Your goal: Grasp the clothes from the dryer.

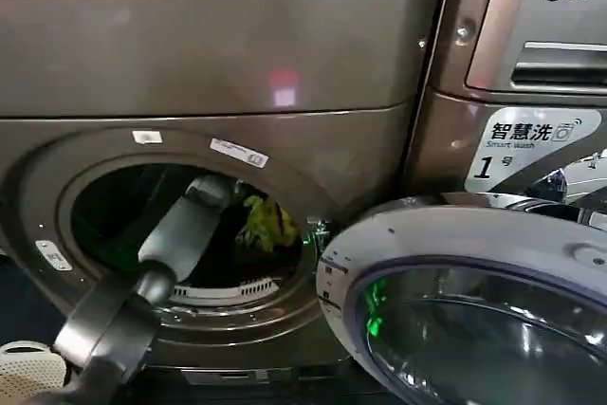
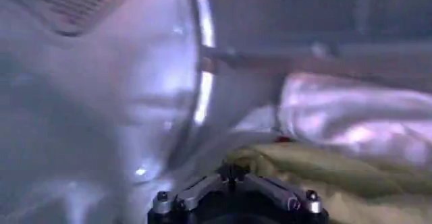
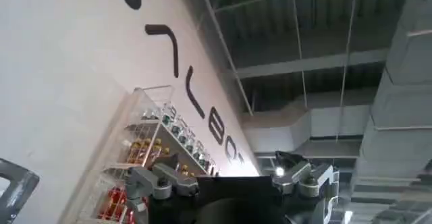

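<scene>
Head view: my left arm reaches into the dryer (image 1: pixel 237 73) toward the clothes (image 1: pixel 268 222). The left gripper is shut; a shallow bite could slip off.

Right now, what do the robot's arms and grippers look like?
The left arm has a smooth light-grey tube section, a black ring joint and a darker grey link below it. Each wrist view shows a black gripper base with silvery metal brackets and round bolts: left gripper, right gripper. No loose cables or markings are visible.
</scene>
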